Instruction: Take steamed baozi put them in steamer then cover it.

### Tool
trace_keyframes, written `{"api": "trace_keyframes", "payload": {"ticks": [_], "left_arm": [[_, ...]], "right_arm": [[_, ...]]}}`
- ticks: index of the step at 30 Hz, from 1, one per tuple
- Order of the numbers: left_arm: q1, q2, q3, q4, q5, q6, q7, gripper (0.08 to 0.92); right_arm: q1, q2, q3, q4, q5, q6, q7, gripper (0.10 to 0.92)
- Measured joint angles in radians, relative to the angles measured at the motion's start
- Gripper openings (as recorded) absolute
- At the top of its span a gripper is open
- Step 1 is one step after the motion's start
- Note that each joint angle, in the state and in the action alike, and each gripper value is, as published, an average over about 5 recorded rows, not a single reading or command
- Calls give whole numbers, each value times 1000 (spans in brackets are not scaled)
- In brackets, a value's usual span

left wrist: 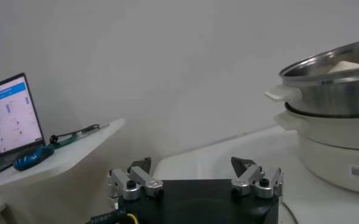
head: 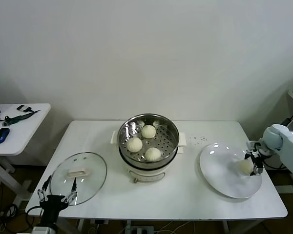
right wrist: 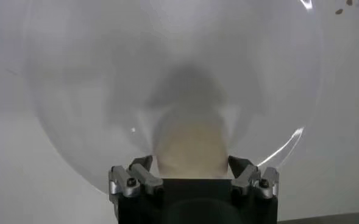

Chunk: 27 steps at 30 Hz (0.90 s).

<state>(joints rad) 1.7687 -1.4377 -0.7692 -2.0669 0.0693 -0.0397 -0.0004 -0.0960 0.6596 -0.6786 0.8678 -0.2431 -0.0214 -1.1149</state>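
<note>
Three cream-white baozi lie on the perforated floor of the shiny steamer, which sits on its white pot base mid-table. A further baozi rests on the white plate at the right. My right gripper is lowered over it, open, with a finger close on each side. The right wrist view shows that baozi filling the space between the fingers of the right gripper. The glass cover lies flat at the front left. My left gripper waits open at its near edge, empty.
A side table at the far left carries a blue mouse and a laptop. From the left wrist, the steamer stands to one side beyond the left gripper. The plate reaches close to the table's right front edge.
</note>
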Motion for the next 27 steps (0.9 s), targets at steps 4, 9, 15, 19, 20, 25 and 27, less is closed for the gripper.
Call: {"api": "trace_keyframes", "payload": {"ticks": [4, 9, 15, 19, 20, 25, 27], "left_arm": [[2, -1, -1, 1, -1, -2, 0, 823], [2, -4, -1, 1, -1, -3, -1, 823], [-2, -4, -1, -4, -3, -3, -1, 823], [-5, -5, 4, -9, -3, -1, -1, 823], [-5, -5, 6, -11, -3, -1, -1, 823], [0, -6, 16, -21, -3, -3, -1, 823], [4, -6, 20, -25, -3, -4, 0, 823]], "right_arm": [[3, 3, 1, -7, -2, 3, -2, 760], [11, 4, 3, -9, 1, 1, -4, 712], [46, -10, -23, 10, 41, -12, 4, 697], [104, -17, -77, 36, 114, -33, 13, 703], [125, -17, -97, 45, 137, -40, 16, 703], [265, -6, -228, 96, 273, -80, 33, 704], [334, 5, -294, 116, 337, -99, 41, 704]]}}
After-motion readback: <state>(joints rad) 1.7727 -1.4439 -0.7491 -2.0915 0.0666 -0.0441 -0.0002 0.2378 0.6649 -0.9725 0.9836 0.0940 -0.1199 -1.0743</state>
